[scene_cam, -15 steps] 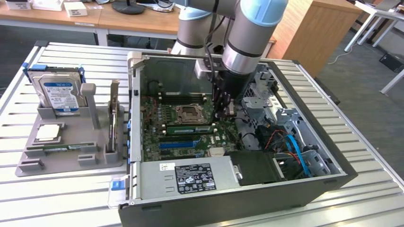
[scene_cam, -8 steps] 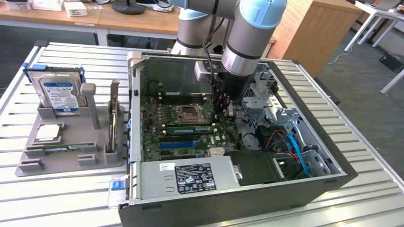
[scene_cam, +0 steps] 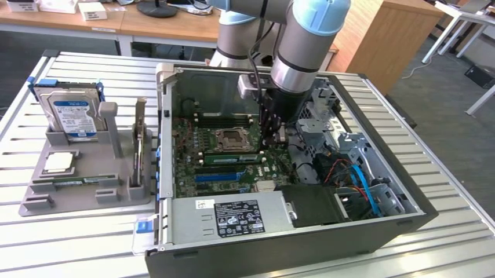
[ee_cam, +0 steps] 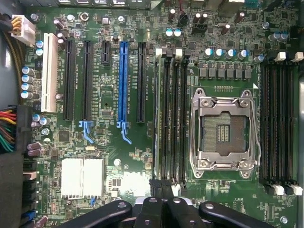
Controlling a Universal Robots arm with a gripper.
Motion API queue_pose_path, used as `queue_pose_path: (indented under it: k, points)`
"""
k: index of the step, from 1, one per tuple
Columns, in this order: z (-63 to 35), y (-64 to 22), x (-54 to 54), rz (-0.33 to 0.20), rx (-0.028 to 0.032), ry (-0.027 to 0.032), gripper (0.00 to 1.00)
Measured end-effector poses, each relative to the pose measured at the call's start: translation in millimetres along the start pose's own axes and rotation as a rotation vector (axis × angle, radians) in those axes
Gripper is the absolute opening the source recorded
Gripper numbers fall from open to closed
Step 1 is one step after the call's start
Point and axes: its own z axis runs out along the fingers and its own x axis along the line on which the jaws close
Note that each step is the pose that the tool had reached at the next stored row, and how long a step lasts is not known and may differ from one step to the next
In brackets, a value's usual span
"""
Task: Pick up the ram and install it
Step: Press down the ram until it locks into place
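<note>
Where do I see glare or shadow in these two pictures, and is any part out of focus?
Exterior view: daylight falls evenly on the slatted table, while the arm shades the inside of the computer case. Wrist view: the motherboard is evenly lit, the heatsink glares white, and the fingers look soft.

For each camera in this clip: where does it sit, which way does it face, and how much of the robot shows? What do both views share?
Exterior view: off the arm, raised, angled down at the open computer case on a slatted table, a grey parts holder at the exterior view's left; the arm reaches into the case.
Wrist view: on the wrist, facing straight onto the motherboard; the shut gripper shows at the frame's edge.
Shared: the empty CPU socket and the memory slots beside it.
</note>
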Motion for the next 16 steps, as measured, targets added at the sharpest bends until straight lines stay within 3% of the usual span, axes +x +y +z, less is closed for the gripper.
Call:
queue_pose_path:
  k: [16]
  points:
    - [11.2,-0.3,0.0,0.000,-0.0001,-0.0008,0.11]
